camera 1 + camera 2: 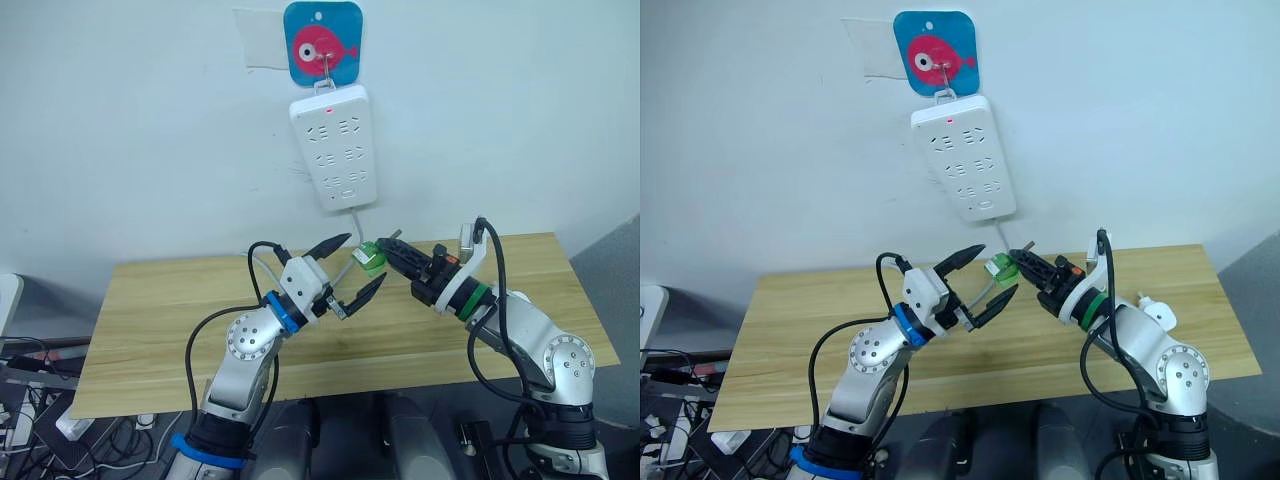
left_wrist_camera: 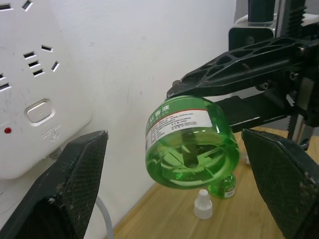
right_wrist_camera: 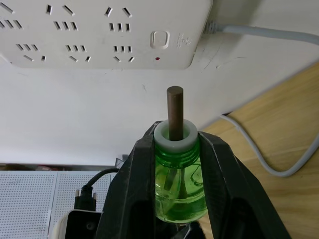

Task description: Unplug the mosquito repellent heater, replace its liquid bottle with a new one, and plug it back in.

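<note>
Head views: right gripper (image 1: 392,250) clamped on green liquid bottle (image 1: 371,258) above wooden table (image 1: 180,300); left gripper (image 1: 352,265) spread wide just beside it, below power strip (image 1: 334,145)

Left wrist: bottle base between open fingers (image 2: 65,189)

Right wrist: wick (image 3: 174,112) upward

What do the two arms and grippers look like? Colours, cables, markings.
Both arms are silver-grey metal with round joint housings and loose black cables looping alongside. The left gripper has a white wrist block, a blue ring behind it and two tapered black fingers with textured pads. The right gripper has black lattice-ribbed fingers and a green wrist ring.
</note>
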Controlling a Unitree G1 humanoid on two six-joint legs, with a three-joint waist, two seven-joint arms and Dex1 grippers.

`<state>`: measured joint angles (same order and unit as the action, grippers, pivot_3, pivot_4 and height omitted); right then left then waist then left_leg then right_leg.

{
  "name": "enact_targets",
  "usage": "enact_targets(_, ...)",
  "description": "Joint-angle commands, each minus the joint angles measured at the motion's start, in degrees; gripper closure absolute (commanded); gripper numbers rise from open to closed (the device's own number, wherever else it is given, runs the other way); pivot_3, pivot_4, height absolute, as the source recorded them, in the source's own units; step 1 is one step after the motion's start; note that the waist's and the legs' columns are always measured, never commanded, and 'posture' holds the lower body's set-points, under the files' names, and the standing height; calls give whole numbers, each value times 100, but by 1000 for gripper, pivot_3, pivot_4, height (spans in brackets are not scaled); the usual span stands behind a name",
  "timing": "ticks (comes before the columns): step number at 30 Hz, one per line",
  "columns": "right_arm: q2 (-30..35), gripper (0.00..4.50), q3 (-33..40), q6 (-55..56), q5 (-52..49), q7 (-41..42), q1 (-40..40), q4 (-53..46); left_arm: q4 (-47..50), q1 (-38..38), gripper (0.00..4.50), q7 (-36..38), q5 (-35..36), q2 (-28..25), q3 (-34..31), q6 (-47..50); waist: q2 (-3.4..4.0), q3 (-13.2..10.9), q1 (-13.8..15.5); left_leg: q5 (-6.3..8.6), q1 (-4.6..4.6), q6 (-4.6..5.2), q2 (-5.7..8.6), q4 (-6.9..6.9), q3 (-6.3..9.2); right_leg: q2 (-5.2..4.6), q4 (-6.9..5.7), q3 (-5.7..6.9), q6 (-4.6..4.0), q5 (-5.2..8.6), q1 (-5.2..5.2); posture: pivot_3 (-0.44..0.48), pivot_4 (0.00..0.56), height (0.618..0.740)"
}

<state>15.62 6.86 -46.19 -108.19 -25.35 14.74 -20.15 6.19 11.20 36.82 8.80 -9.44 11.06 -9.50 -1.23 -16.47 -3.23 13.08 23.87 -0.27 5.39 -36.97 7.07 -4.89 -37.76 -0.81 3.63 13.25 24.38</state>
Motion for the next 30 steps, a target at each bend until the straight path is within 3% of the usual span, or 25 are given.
enact_targets(1,84,3637,-109,164,-222,48,-23,-350,61,47,0,-10,48,68,98,-153,0,0,1,0,0,0,0,0,0,0,0,0,0,0,0,-95,263,740)
enact_targets(7,187,3637,-237,339,-308,60,-48,-400,28,55,0,5,89,102,98,-170,-1,0,0,0,0,0,0,0,0,0,1,-1,0,0,0,-103,260,740)
enact_targets(14,283,3637,-327,448,-368,92,-36,-425,26,37,2146,-61,101,130,78,-175,-1,0,0,0,0,0,0,0,0,0,1,-1,0,0,0,-101,259,740)
enact_targets(21,370,3637,-428,528,-313,122,-88,-480,53,16,2249,-104,97,143,83,-170,-1,1,0,0,0,1,1,-1,-1,0,2,-2,0,0,0,-99,254,740)
enact_targets(26,936,1924,-379,256,-94,338,-127,-505,64,-22,2249,-73,119,59,62,-123,-1,2,2,0,0,1,1,-1,-1,0,2,-2,0,0,0,-101,250,740)
enact_targets(30,2408,421,-150,-563,-124,669,-252,-397,8,-56,2249,73,210,-109,-20,-199,1,3,21,1,2,2,4,-2,-2,0,4,-1,2,1,-2,-107,253,740)
